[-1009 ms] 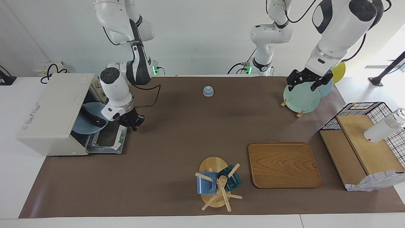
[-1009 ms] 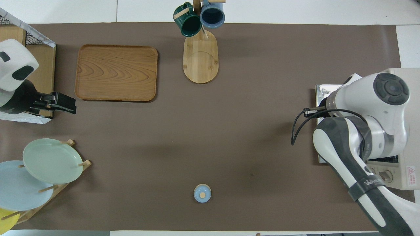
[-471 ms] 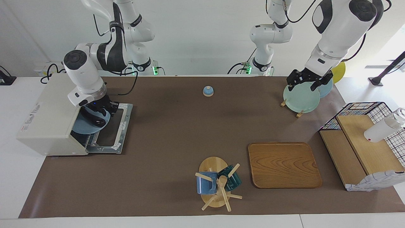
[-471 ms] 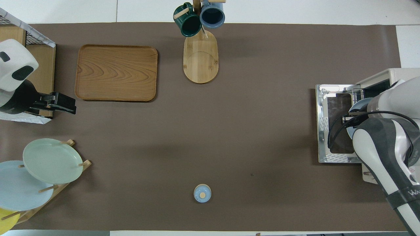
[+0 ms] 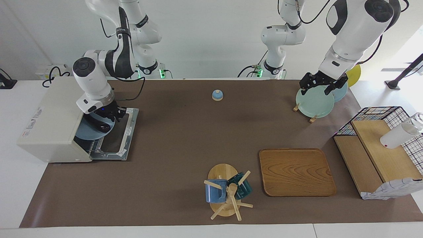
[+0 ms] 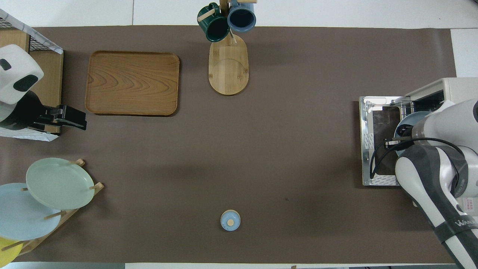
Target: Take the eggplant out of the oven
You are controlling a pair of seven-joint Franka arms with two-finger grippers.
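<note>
The right end effector hangs at the mouth of the oven in the left of the facing view, low over the blue plate on the rack and right at the eggplant; whether its fingers are apart or already clamped on the vegetable cannot be told from here. To do this step well, it should probably close across the eggplant's narrow width near its middle, lift only enough to clear the plate, then draw straight out over the dropped door without catching the oven's roof or dragging the plate. The eggplant shows as a slim, dark, glossy shape lying on the plate's outer part; it looks smooth and likely to slip. The left end effector waits over the plate rack at the upper right.
</note>
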